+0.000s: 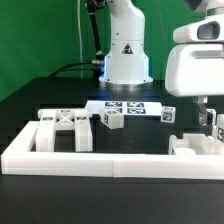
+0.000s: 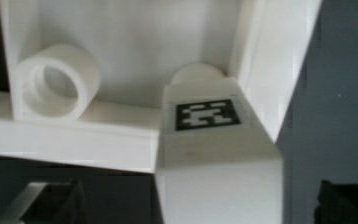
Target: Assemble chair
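My gripper [image 1: 208, 122] hangs at the exterior view's right, just above a white chair part [image 1: 193, 146] that lies against the white fence. In the wrist view my gripper [image 2: 194, 205] is open. A long white chair leg [image 2: 211, 150] with a black tag runs between the dark fingertips [image 2: 48, 200], with a gap on each side. Behind the leg lies a white part with a round hole [image 2: 55, 80]. A flat white chair piece with a cross pattern [image 1: 64, 129] lies at the exterior view's left.
A white U-shaped fence [image 1: 100, 158] runs along the front and sides. The marker board [image 1: 128, 106] lies before the arm's base [image 1: 126, 60]. Two small tagged white blocks [image 1: 112, 120] [image 1: 168, 115] stand near it.
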Available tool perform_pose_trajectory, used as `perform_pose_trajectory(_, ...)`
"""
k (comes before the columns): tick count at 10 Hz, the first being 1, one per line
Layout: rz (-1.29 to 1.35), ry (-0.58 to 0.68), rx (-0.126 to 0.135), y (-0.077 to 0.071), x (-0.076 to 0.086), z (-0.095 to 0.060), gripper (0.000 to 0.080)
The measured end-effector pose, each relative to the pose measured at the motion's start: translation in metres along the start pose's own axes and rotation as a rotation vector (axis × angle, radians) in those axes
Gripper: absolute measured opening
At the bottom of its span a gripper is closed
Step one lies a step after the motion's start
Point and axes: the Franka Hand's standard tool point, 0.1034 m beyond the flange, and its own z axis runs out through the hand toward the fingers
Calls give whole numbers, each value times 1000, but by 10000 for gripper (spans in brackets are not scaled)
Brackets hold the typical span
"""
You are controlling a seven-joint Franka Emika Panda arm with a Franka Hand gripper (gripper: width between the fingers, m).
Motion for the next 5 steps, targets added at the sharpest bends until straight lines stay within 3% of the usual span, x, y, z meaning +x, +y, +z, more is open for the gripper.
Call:
perform_pose_trajectory(2, 6, 0, 0, 0, 0, 0, 424)
perform_pose_trajectory(3, 32, 0, 0, 0, 0, 0, 424)
perform_pose_trajectory(4, 32, 0, 0, 0, 0, 0, 286)
perform_pose_trajectory(5, 41, 0, 1, 0, 0, 0, 287)
